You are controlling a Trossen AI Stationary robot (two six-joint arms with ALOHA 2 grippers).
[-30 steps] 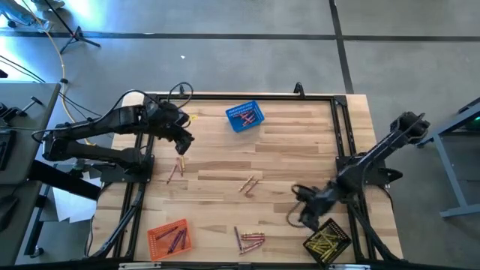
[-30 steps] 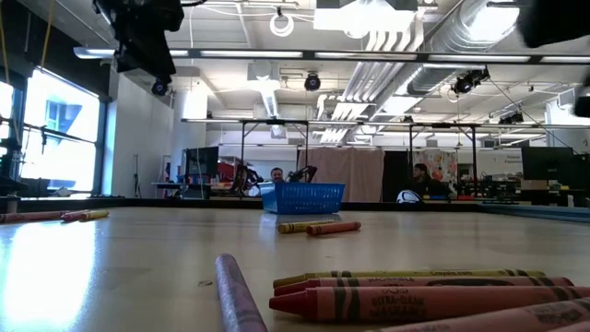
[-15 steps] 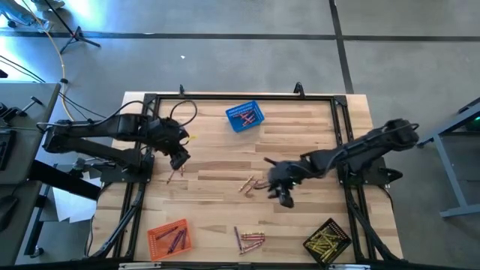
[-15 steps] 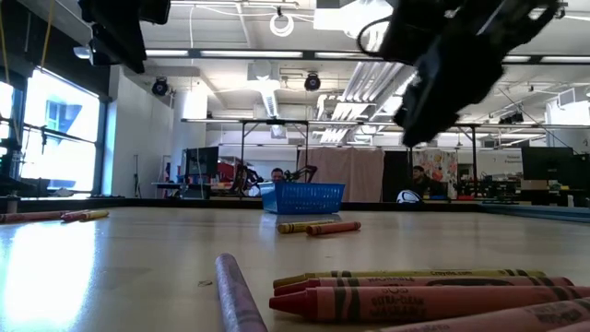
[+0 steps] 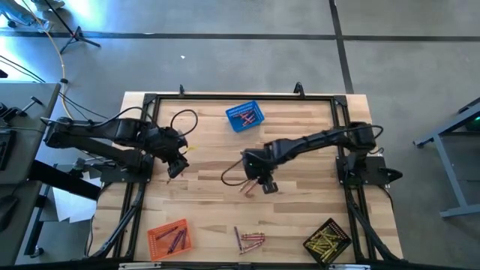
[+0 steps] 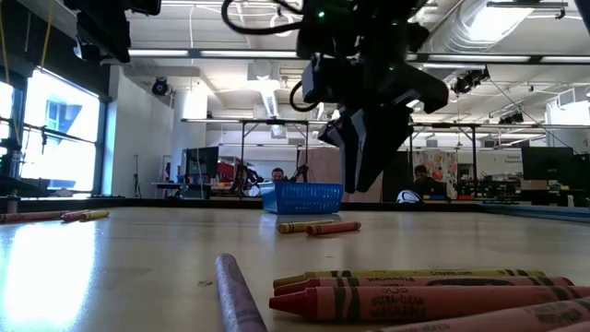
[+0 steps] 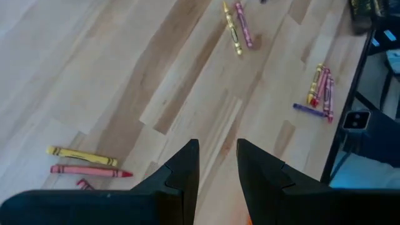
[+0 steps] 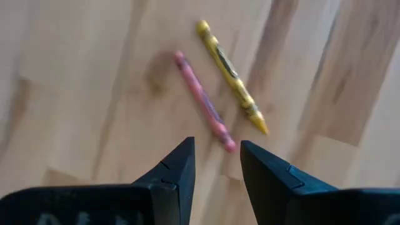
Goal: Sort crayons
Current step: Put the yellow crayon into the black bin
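From the low camera the nearest things are a bunch of crayons (image 6: 424, 293) lying at the table's front edge, with a purple one (image 6: 238, 297) angled beside them. Past those, my right gripper (image 5: 264, 182) hangs over the middle of the wooden table (image 5: 288, 177), its two fingers parted by a narrow gap and nothing between them; its wrist camera looks straight down on a pink crayon (image 8: 201, 100) and a yellow crayon (image 8: 231, 76) lying side by side on the wood, not touched. My left gripper (image 5: 176, 166) hovers near the left edge, fingers likewise slightly apart and empty, above a small group of crayons (image 7: 81, 162), one yellow and two red. Farther back stands the blue basket (image 5: 245, 117) with a few crayons in it; at the front edge are the orange basket (image 5: 169, 238) on the left and the black basket (image 5: 328, 241) on the right, holding yellow ones. Beyond the table, the low view shows a person (image 6: 277, 174) seated in the room. Against a second ago, the right arm has swung from above the black basket across to the centre pair, and the left arm has shifted a little towards the front. Neither gripper's opening has changed, and the crayons lie where they lay.
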